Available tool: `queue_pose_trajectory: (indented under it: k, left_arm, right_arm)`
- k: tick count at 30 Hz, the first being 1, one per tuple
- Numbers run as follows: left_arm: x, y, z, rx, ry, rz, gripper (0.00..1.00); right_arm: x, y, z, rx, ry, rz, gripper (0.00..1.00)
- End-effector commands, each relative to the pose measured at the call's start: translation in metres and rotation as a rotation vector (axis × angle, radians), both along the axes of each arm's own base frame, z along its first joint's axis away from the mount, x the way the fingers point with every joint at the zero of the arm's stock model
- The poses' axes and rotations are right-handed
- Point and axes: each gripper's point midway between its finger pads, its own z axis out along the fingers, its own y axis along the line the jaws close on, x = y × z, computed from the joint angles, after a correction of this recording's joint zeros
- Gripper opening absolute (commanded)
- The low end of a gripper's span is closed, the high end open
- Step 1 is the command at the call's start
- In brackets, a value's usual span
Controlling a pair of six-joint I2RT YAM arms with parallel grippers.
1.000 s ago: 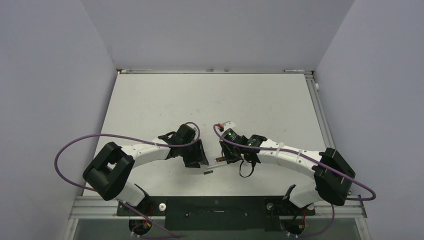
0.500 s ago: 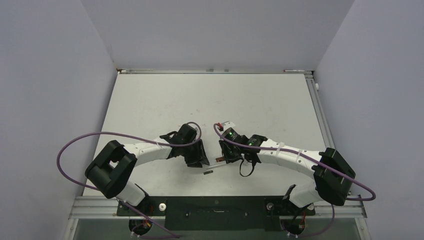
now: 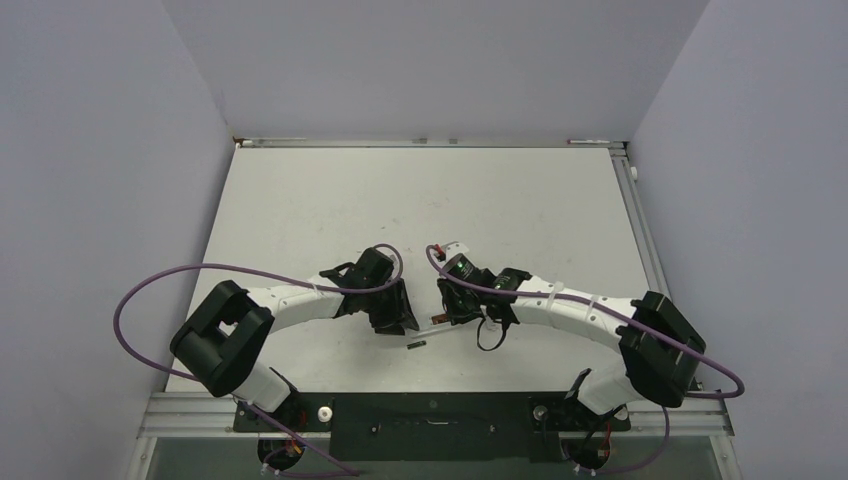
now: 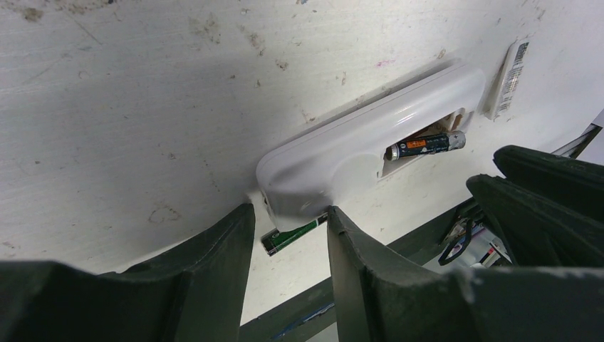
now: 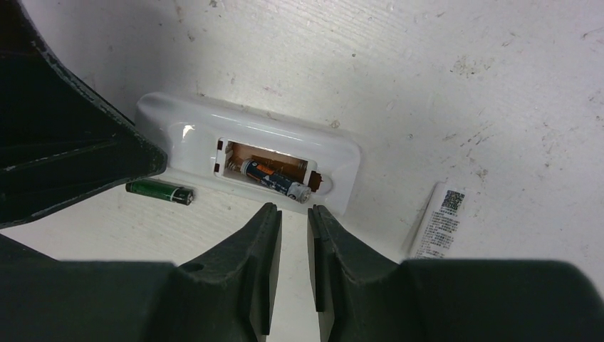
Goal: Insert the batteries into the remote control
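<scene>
The left claw (image 4: pixel 288 228), part-open, straddles one end of the remote control (image 4: pixel 342 153) to steady it slot-up on the counter (image 4: pixel 142 107), while the narrowly parted, empty right claw (image 5: pixel 292 217) hovers just short of the half-seated battery (image 5: pixel 274 179); the spare green battery (image 5: pixel 159 191) lies beside the remote.

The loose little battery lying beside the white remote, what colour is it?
Green with a dark end, clearest in the right wrist view.
</scene>
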Motion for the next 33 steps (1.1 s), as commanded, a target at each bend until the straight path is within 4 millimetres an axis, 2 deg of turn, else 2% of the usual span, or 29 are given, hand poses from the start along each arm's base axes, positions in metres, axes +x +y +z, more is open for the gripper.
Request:
queue_pose_trajectory:
  k: [1,33]
  left_arm:
    - [0.006,-0.001,0.0,0.019,-0.025,-0.005,0.38]
    - [0.006,-0.002,-0.001,0.022,-0.021,-0.017,0.38]
  right_arm:
    - [0.007,0.003,-0.004,0.013,-0.001,-0.015,0.21]
    - [0.006,0.008,-0.02,0.003,0.048,0.011,0.12]
